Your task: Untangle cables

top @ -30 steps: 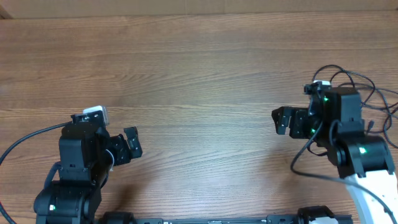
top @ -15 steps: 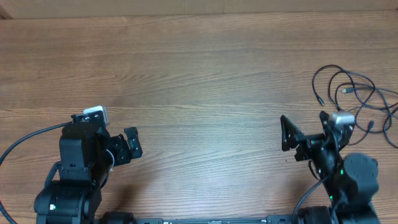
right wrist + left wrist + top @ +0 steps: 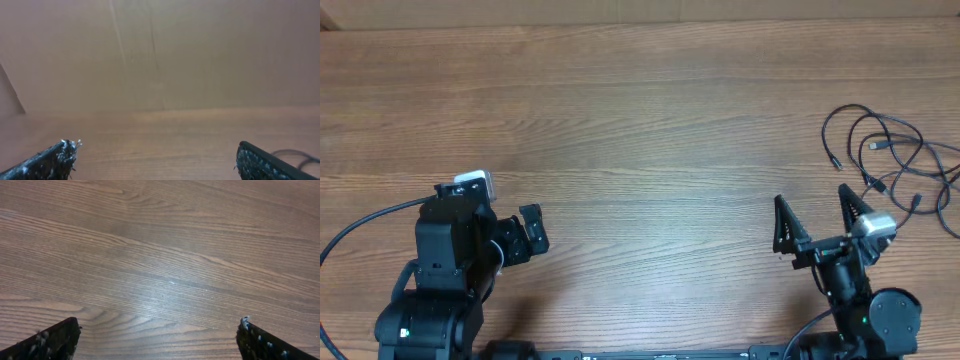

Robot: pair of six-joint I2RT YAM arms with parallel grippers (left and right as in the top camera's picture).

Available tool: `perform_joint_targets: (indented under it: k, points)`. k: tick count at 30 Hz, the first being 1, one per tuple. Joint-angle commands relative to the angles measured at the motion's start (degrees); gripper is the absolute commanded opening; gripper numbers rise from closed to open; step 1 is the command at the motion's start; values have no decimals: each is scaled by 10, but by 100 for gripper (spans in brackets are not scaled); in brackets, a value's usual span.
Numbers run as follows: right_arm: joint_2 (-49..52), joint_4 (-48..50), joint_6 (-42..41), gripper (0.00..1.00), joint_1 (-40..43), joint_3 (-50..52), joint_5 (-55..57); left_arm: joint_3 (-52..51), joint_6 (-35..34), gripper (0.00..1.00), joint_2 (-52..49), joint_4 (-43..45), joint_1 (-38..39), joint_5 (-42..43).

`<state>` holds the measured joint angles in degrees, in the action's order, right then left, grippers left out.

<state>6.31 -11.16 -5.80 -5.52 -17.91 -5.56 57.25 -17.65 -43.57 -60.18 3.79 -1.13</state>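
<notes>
The cables [image 3: 895,155] are thin black cords with small plug ends, lying loose in loops at the table's right edge in the overhead view. A bit of one cable [image 3: 300,156] shows at the lower right of the right wrist view. My right gripper [image 3: 812,205] is open and empty, raised near the front edge, below and left of the cables. My left gripper [image 3: 533,231] is open and empty at the front left, far from the cables. The left wrist view shows only bare wood between its fingers [image 3: 157,337].
A brown wooden table [image 3: 640,120] fills the view. A thick black arm cable [image 3: 360,225] curves in from the left edge. A brown wall [image 3: 160,50] stands behind the table in the right wrist view.
My right arm has pulled back from beside the cables toward the front edge and tilted its gripper upward. The cables now lie mostly uncovered. The left arm has not moved.
</notes>
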Motion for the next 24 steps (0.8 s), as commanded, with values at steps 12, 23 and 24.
perform_joint_targets:
  k: [12, 23, 24]
  points:
    - [-61, 236, -2, 100, -1, 151, 0, -4, -6, 99, 1, 1, 4, -8]
    - [-61, 220, 31, 100, -1, 174, -2, -4, -6, 100, 1, 1, 4, -7]
    - [-61, 191, 31, 100, -1, 174, -13, -4, -6, 100, 1, 1, 4, -8]
